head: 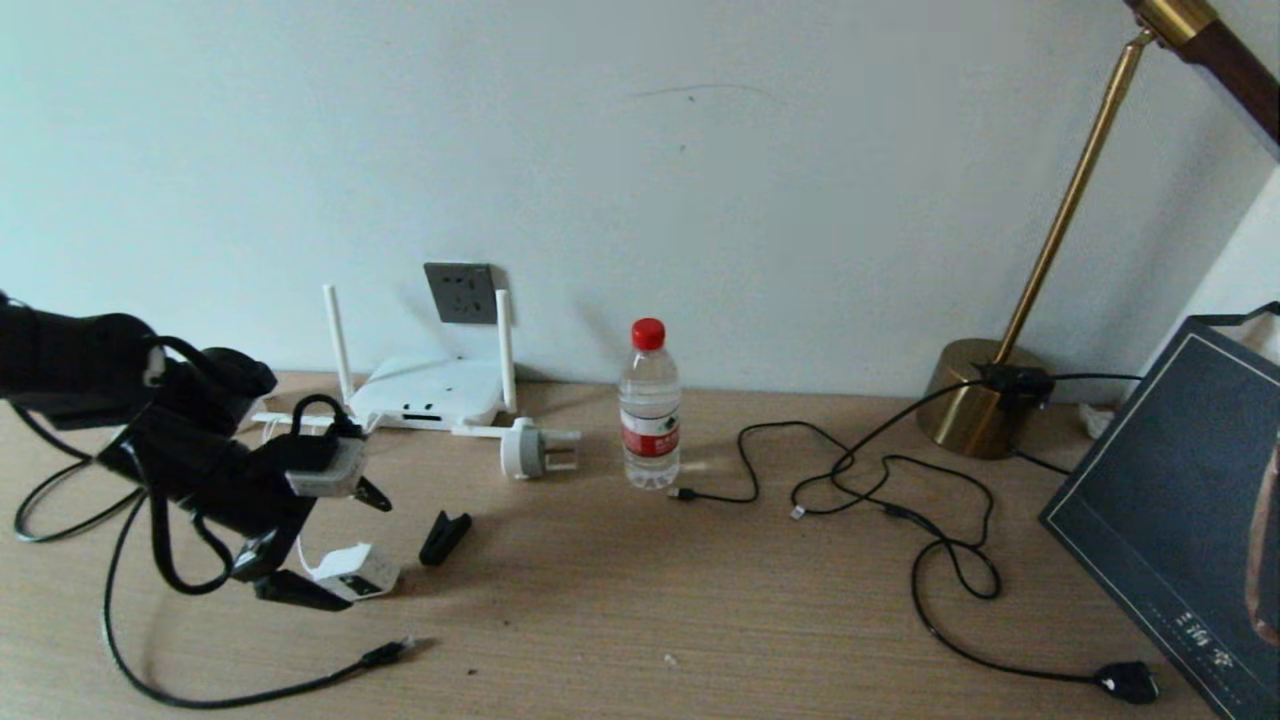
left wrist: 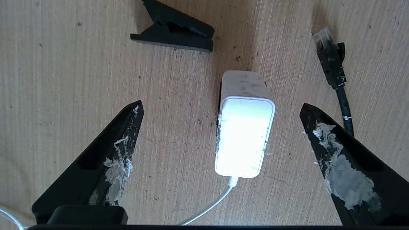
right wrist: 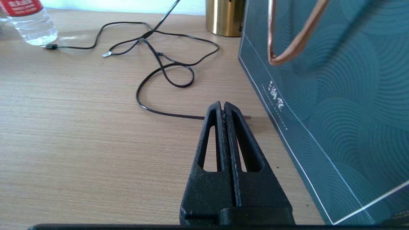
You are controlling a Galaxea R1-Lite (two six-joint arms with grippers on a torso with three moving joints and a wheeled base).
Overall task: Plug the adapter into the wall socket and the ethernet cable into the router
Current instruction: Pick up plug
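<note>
Adapter (left wrist: 244, 134) lying on desk (head: 640, 600) near left edge, between spread, released fingers of left gripper (left wrist: 220, 127); ethernet cable (left wrist: 332, 64) plug just beside. Right gripper (right wrist: 223, 110) clenched, empty, beside gift bag (right wrist: 335, 105) bearing unreadable print.

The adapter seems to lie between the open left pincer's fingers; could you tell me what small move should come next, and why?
Probably lower the left pincer a little and close it on the adapter. Its fingers are spread on either side of the white cube without touching it, and the adapter lies on the table, with its cord trailing back toward the wrist.
</note>
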